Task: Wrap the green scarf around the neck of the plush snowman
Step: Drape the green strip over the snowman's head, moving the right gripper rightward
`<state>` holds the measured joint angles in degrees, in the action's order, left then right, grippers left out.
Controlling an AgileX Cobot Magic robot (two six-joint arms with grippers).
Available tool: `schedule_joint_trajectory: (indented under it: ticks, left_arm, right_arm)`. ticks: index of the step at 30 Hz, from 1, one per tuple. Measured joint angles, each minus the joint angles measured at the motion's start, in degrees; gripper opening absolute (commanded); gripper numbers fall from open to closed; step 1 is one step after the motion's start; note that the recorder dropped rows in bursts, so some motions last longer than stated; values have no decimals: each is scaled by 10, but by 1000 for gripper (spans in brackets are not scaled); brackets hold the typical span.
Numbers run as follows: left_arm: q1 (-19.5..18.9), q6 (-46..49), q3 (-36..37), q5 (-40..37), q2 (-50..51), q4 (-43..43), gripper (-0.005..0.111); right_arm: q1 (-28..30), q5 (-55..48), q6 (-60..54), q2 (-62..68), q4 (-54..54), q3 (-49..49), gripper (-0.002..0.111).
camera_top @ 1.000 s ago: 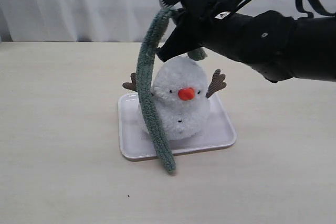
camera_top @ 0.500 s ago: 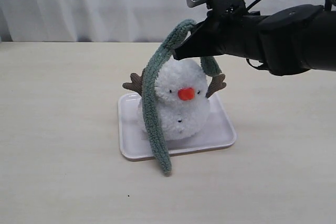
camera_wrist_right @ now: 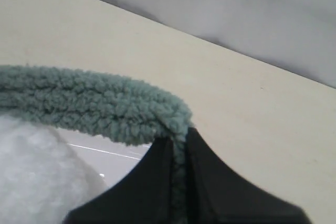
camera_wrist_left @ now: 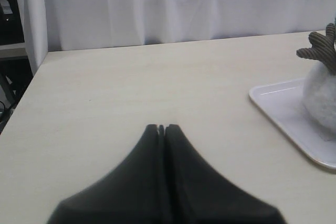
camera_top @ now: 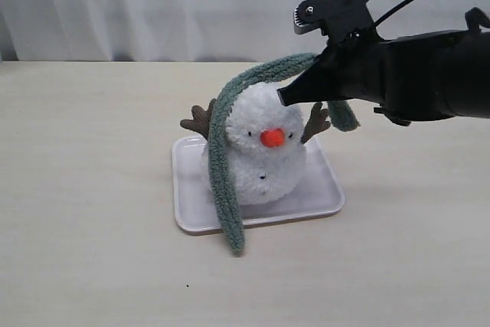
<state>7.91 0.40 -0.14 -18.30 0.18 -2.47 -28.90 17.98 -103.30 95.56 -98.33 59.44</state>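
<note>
Hanging over the crown of the plush snowman (camera_top: 264, 178), the green scarf (camera_top: 218, 166) is held by the right claw (camera_top: 287, 97), which is clamped on the knit close to one end. The long part is seen running down the snowman's side on the left of the exterior view, its tip lying past the front rim of the white tray (camera_top: 325, 197) on the counter (camera_top: 92, 204). The short end is left dangling beside the brown twig arm (camera_top: 315, 122). The snowman is seated on the tray. The left claw (camera_wrist_left: 161, 128) is pressed together, empty, well above the counter and apart from the tray.

The snowman's neck (camera_top: 249, 157) is not yet circled; the scarf is judged to sit too high. If it is let go here, it could be dragged off by the heavier long side. If the fuzzy knit is pulled across the plush, the light snowman could be tipped, or the strip snagged on a twig arm.
</note>
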Motion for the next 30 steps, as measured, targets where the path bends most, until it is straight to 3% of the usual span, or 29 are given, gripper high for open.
schedule_joint_trajectory:
  ticks: [10,17,22,25,30]
  left_arm:
    - [0,0,0,0,0,0,0]
    - [0,0,0,0,0,0,0]
    - [0,0,0,0,0,0,0]
    - [0,0,0,0,0,0,0]
    - [0,0,0,0,0,0,0]
  right_arm:
    - [0,-31,7,-18,-16,-29,4]
    - [33,-199,70,-22,-18,-28,4]
    - [53,-252,147,-23,0,-29,4]
    - [81,-335,288,-23,139,-22,4]
    - [128,-482,666,-23,531,38,4]
